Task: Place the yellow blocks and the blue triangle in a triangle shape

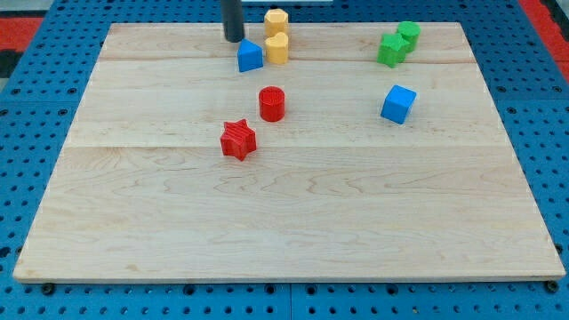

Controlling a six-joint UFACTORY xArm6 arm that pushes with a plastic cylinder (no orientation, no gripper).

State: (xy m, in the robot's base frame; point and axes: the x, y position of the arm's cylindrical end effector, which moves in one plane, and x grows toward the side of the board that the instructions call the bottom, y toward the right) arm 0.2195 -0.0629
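The blue triangle [250, 56] lies near the view's top, left of centre. Two yellow blocks stand just to its right: a yellow hexagon [276, 20] at the board's top edge and a yellow block [277, 48] right below it, beside the triangle. The two yellow blocks touch or nearly touch each other. My tip [234, 39] is the lower end of the dark rod coming down from the view's top. It stands just up and left of the blue triangle, very close to it.
A red cylinder [272, 103] and a red star [237, 140] lie near the board's middle. A blue cube [398, 104] lies at the right. Two green blocks [396, 44] sit together at the top right. The wooden board [284, 222] rests on a blue pegboard.
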